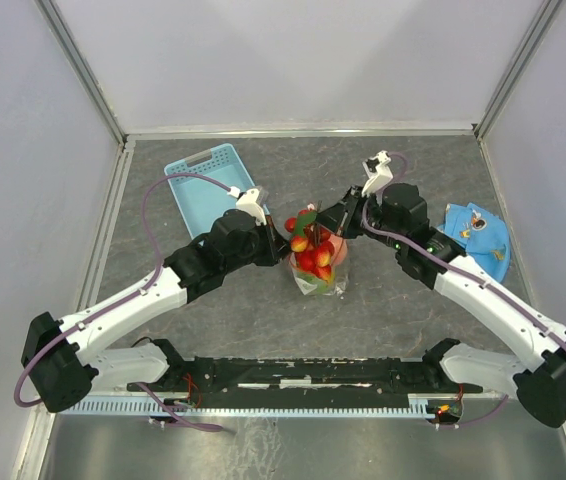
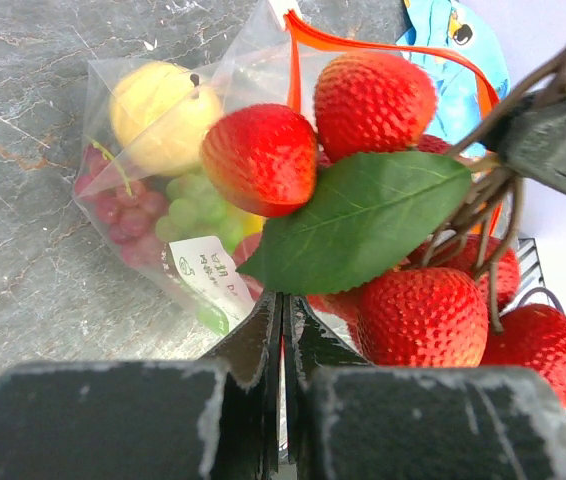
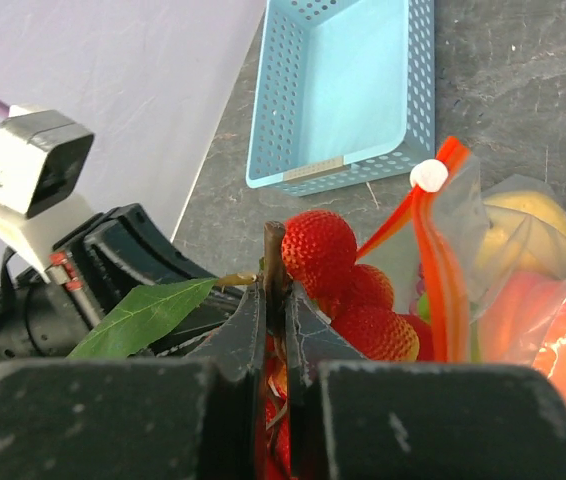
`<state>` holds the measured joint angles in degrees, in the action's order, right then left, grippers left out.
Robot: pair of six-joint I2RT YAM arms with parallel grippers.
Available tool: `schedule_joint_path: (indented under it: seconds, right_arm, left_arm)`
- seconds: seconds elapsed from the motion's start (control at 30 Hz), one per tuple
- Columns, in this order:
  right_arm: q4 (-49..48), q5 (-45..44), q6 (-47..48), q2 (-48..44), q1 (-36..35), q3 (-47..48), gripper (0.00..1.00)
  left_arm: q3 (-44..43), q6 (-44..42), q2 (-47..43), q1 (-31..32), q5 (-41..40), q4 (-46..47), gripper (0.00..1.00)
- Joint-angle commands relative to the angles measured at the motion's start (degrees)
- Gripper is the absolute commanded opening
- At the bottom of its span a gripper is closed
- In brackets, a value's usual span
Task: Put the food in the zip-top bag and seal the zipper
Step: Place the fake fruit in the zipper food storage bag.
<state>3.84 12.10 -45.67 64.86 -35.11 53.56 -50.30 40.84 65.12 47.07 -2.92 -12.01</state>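
Clamping right gripper [image 3: 275,300]: jaws are pressed together on the brown stem [image 3: 274,245] of the strawberries [image 3: 318,245].
Left gripper [image 2: 283,325]: fingers are together, just beside the bag's left side. I cannot tell whether they pinch its film.
Strawberries: a red bunch with a green leaf [image 2: 363,215], held between the two grippers at the bag's mouth. How far in they sit cannot be told.
Zipper [image 3: 433,280]: a red-orange strip, unsealed, with its two sides apart and a white slider [image 3: 428,176] at one end.
Zip-top bag [image 1: 325,280]: clear and crinkly, at the middle of the tabletop [image 1: 263,320].
Inside the bag: a yellow lemon [image 2: 158,115], green grapes [image 2: 188,212] and reddish grapes [image 2: 113,210].
Basket [image 1: 203,185]: light blue, toward the far edge, left of the middle.
Blue object [image 1: 478,245]: near the right edge, well apart from the bag.
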Motion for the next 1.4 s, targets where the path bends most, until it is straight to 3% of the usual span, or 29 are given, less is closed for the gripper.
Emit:
schedule_joint_path:
  seconds: [0.0, 0.63, 1.07, 1.37]
  right_arm:
    - [-1.75, 1.22, 2.09, -3.37, 0.11, 3.43, 0.01]
    - [5.61, -2.07, 8.09, -8.83, 0.78, 4.45, 0.01]
    - [6.54, -4.94, -1.84, -2.84, 0.77, 6.09, 0.01]
    - [-0.55, -9.18, -7.5, -3.67, 0.76, 2.84, 0.01]
  left_arm:
    - [-1.84, -2.7, 0.23, 0.13, -1.49, 1.4, 0.03]
    - [-1.66, -2.99, -2.17, -0.01, -3.68, 0.74, 0.03]
    - [-2.34, -3.07, -2.45, 0.12, -2.21, 1.84, 0.03]
    - [-1.97, -2.79, -2.1, 0.13, -0.58, 2.86, 0.03]
